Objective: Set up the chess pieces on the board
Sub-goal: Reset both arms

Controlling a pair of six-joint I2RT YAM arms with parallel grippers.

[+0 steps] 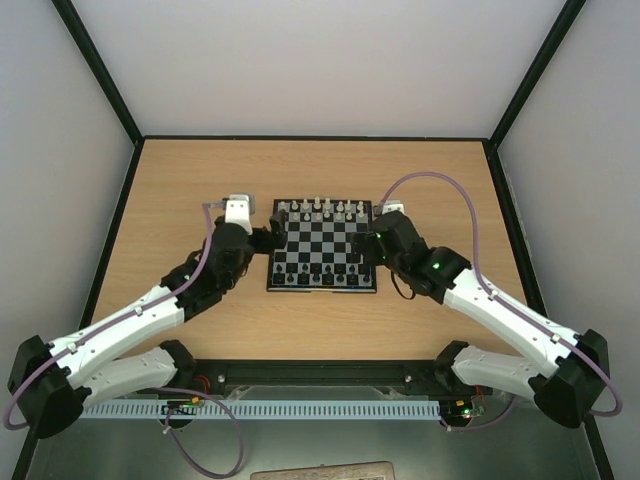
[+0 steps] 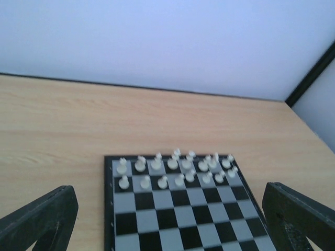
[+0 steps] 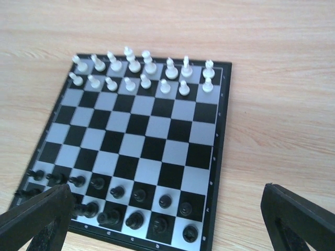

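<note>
The board [image 1: 322, 243] lies in the middle of the table. Several tiny black chess pieces [image 1: 320, 272] stand on its two near rows, and white pieces [image 1: 320, 209] on its two far rows. My left gripper [image 1: 266, 238] is at the board's left edge, open and empty. My right gripper [image 1: 372, 243] is at the board's right edge, open and empty. The right wrist view shows the board [image 3: 152, 130], the black pieces [image 3: 138, 195] between the wide-apart fingers [image 3: 39, 219], and that gripper [image 3: 167, 214]. The left wrist view shows the board [image 2: 178, 209] and the left gripper [image 2: 170, 214], but no black pieces.
White pieces fill the far rows in the left wrist view [image 2: 178, 170] and the right wrist view [image 3: 141, 70]. The wooden table [image 1: 180, 190] is ringed by a black frame and pale walls. A purple cable [image 1: 440, 185] loops over the right arm.
</note>
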